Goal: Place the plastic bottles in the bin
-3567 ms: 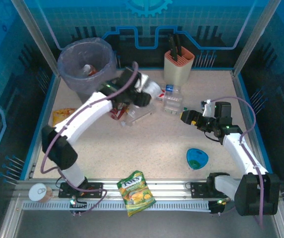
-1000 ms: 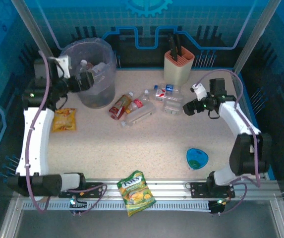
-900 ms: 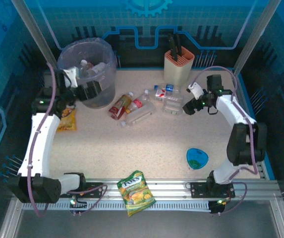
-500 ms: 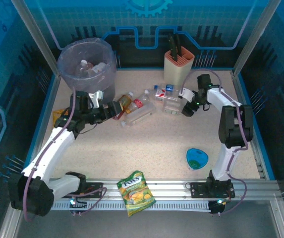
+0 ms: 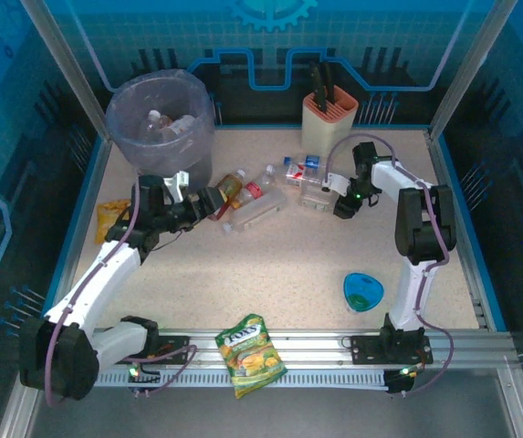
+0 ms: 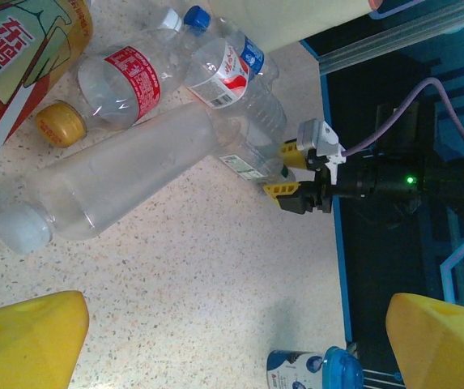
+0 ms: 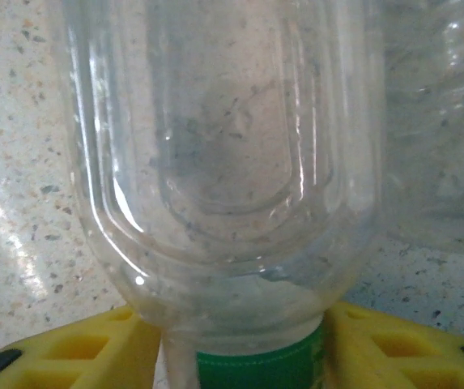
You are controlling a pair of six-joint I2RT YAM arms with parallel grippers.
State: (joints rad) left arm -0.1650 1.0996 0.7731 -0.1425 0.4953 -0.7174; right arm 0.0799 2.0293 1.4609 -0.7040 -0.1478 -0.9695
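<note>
A clear, ribbed bottle [image 7: 223, 162] with a green cap [image 7: 256, 377] lies near the counter's [image 5: 288, 265] far edge, its neck clamped in the right gripper [image 6: 287, 172], that arm folded low; the left gripper [image 6: 233, 324], stretched forward, gapes wide beside other bottles [image 6: 126, 77].

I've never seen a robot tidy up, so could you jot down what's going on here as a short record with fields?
Bin: grey, bag-lined, with bottles inside
Loose bottles: several lying mid-table
Left gripper: open, empty, near the brown-filled bottle
Right gripper: closed on the green neck of a clear bottle
Other items: knife holder, blue bowl, snack bag
</note>
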